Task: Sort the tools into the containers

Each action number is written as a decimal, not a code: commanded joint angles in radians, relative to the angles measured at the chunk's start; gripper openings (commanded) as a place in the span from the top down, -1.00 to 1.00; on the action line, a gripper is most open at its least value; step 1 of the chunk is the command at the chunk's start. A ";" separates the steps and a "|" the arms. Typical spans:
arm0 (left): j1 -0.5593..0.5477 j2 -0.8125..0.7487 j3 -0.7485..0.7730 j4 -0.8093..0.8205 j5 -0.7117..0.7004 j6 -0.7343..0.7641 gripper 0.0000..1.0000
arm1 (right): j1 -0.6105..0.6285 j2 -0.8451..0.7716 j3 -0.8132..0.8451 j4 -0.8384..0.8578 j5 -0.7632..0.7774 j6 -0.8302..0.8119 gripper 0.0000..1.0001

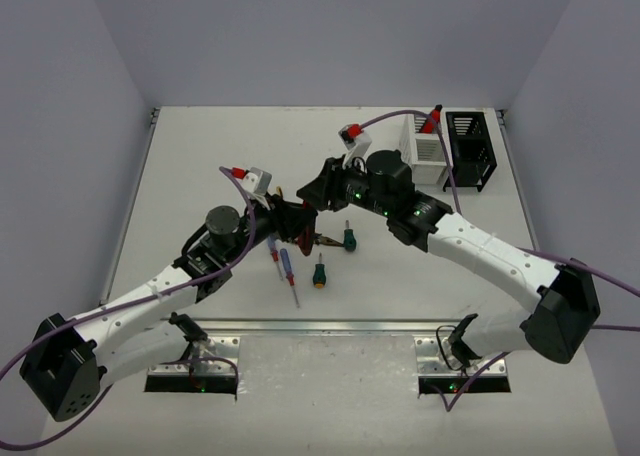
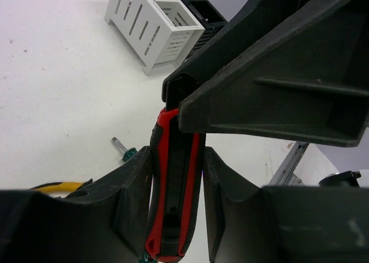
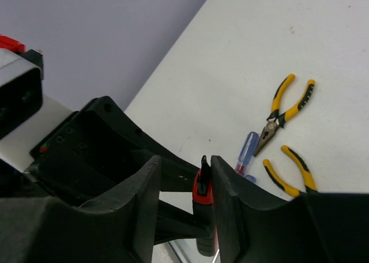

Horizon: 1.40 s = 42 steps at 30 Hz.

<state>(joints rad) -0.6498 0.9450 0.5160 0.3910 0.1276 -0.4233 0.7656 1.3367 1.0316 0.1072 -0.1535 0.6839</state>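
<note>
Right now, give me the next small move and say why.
Probably close the right gripper fully on the red utility knife before the left gripper lets go: the left clamps its body, and the right fingers bracket its other end, but firm contact is unclear.

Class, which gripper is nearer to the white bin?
Right. The right gripper is on the side of the red knife facing the white bin; the left gripper holds that knife from the farther side.

light: bright, even, overhead | shadows: soft | focus: top sharp, wrist foregrounds blurred
</note>
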 commanded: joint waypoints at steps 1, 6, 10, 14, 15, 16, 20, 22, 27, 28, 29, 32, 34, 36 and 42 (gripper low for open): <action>-0.016 -0.025 0.057 0.075 -0.015 0.030 1.00 | 0.037 0.035 0.072 -0.069 0.092 -0.037 0.28; -0.014 -0.048 0.056 0.073 -0.025 0.039 1.00 | 0.049 0.041 0.068 -0.097 0.118 -0.038 0.26; -0.016 -0.056 0.052 0.074 -0.045 0.043 1.00 | 0.050 0.048 0.075 -0.104 0.095 -0.050 0.93; -0.016 -0.068 0.059 0.067 -0.072 0.044 1.00 | 0.050 0.041 0.061 -0.104 0.098 -0.059 1.00; -0.016 -0.069 0.064 0.060 -0.082 0.043 1.00 | 0.050 0.039 0.057 -0.104 0.102 -0.064 1.00; -0.015 -0.070 0.070 0.053 -0.090 0.040 0.94 | 0.050 0.037 0.055 -0.102 0.108 -0.072 1.00; -0.015 -0.072 0.088 0.025 -0.112 0.035 -0.20 | 0.047 0.025 0.057 -0.091 0.144 -0.112 1.00; -0.015 -0.073 0.091 0.007 -0.131 0.028 -0.78 | 0.041 0.029 0.078 -0.098 0.168 -0.140 1.00; -0.016 -0.115 0.120 -0.121 -0.272 0.009 -1.00 | -0.045 0.064 0.159 -0.186 0.255 -0.203 1.00; -0.016 -0.131 0.137 -0.176 -0.310 0.000 -1.00 | -0.089 0.071 0.175 -0.195 0.266 -0.212 1.00; -0.016 -0.147 0.157 -0.241 -0.349 -0.012 -1.00 | -0.138 0.079 0.194 -0.203 0.282 -0.224 1.00; -0.016 -0.179 0.262 -0.508 -0.488 -0.047 -1.00 | -0.254 0.131 0.291 -0.212 0.436 -0.387 1.00; -0.014 -0.160 0.325 -0.649 -0.539 -0.054 -1.00 | -0.336 0.179 0.361 -0.212 0.488 -0.429 1.00; -0.014 -0.129 0.386 -0.798 -0.534 -0.024 -1.00 | -0.443 0.227 0.433 -0.196 0.509 -0.449 1.00; -0.016 -0.143 0.415 -0.933 -0.485 0.065 -1.00 | -0.585 0.409 0.676 -0.130 0.539 -0.503 1.00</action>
<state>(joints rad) -0.6617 0.8250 0.9375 -0.3754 -0.3371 -0.4148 0.2048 1.6935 1.5716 -0.1112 0.3216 0.2580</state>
